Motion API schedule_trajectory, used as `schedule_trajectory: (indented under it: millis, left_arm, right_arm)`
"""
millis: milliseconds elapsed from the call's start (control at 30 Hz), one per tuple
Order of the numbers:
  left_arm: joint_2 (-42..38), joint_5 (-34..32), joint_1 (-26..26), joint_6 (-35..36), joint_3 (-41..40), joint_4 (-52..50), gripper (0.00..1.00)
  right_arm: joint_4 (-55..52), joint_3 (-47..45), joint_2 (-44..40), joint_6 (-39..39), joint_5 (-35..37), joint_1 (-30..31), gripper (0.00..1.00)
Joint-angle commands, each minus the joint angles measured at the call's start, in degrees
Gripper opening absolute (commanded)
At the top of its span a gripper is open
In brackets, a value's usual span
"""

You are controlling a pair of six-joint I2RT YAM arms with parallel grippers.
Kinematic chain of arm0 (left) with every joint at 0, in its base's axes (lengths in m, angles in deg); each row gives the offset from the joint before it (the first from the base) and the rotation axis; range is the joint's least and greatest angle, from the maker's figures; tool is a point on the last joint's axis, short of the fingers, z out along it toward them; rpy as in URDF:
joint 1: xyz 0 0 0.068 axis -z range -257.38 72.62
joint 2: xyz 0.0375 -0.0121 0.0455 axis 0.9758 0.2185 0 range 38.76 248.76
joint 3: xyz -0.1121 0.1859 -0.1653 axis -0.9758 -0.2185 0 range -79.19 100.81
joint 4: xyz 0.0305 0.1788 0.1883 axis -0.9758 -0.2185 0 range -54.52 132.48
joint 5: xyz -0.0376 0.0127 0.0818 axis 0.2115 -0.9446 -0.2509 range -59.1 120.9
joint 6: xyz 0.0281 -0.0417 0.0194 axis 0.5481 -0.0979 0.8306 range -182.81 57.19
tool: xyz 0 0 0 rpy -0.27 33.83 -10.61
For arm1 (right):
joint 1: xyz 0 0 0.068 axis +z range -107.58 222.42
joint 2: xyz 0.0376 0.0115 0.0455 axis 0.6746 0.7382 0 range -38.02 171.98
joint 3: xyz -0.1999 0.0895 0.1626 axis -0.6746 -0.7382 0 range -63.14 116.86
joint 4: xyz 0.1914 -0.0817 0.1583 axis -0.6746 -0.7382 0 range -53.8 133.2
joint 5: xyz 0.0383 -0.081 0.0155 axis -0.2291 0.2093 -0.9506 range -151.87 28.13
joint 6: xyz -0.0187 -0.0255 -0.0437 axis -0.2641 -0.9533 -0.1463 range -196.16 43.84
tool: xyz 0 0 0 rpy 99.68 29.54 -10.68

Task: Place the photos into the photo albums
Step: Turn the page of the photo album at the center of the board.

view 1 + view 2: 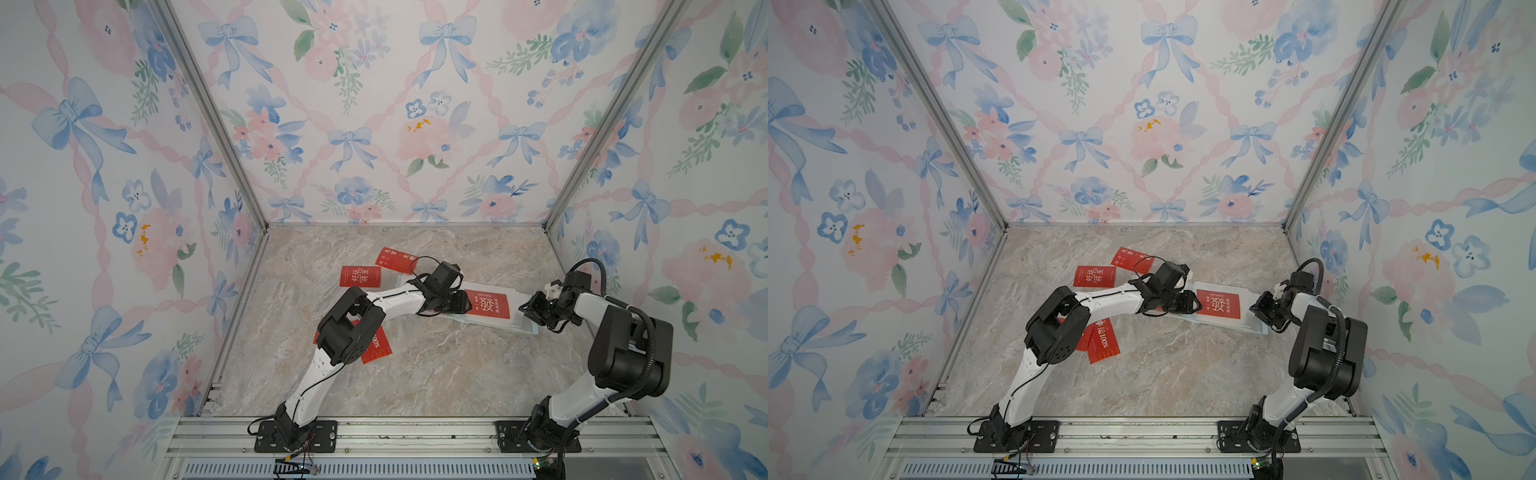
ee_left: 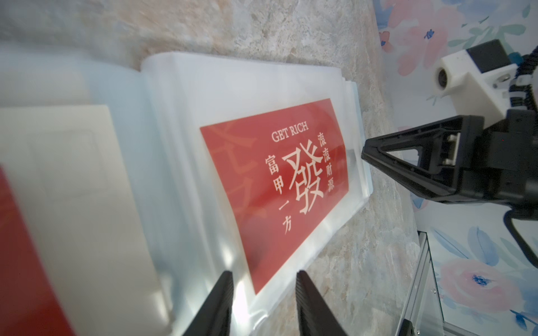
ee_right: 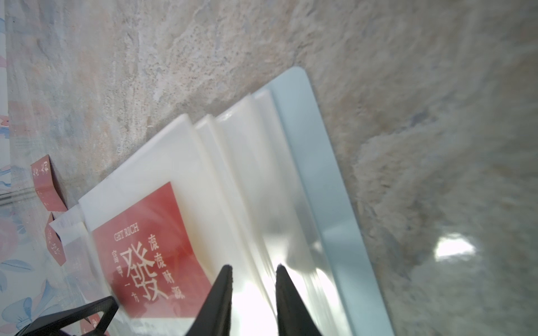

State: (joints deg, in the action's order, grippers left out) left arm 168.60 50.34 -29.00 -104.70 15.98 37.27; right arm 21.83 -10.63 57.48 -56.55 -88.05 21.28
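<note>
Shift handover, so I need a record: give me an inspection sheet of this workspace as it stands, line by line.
Surface: marble-look tabletop, no spills seen.
Job's things: photo album lies open; GET RICH card sits in a sleeve page; loose red cards lie on the table beyond it; half-hidden red cards lie partly under the left arm.
Clutter: nothing seen.
Grippers: left gripper has its jaws apart over the card's page; right gripper has its jaws apart at the album's outer page edges, no grip evident.
Cables: thin black cable loops off the left wrist; black hose arcs over the right arm.
Surroundings: floral walls, aluminium frame.
</note>
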Motion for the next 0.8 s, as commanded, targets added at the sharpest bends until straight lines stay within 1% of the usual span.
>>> schedule_trajectory:
  millis: [0,233,333,500,600,767]
  left_arm:
    - [2.0,1.1,0.5,-0.5,2.0,-0.1,0.38]
    - [3.9,1.6,1.1,-0.6,3.5,-0.1,0.33]
    - [3.8,1.3,1.1,-0.5,3.0,-0.1,0.33]
    - [4.0,1.3,1.1,-0.4,3.0,-0.1,0.33]
    - [4.1,1.5,1.1,-0.5,3.1,-0.1,0.33]
    - [4.7,1.4,1.2,-0.5,3.1,-0.1,0.33]
  right_arm:
    - [-0.9,0.0,-1.3,-1.1,0.1,1.0,0.27]
    - [-1.6,1.0,2.0,-1.3,1.0,2.5,0.27]
    - [-2.5,1.1,2.2,-1.6,3.2,2.4,0.27]
    - [-2.9,1.1,1.1,-1.7,4.2,2.3,0.27]
    - [-2.4,0.7,0.5,-1.6,4.1,2.4,0.27]
    - [-2.2,0.8,2.2,-1.7,3.2,3.1,0.27]
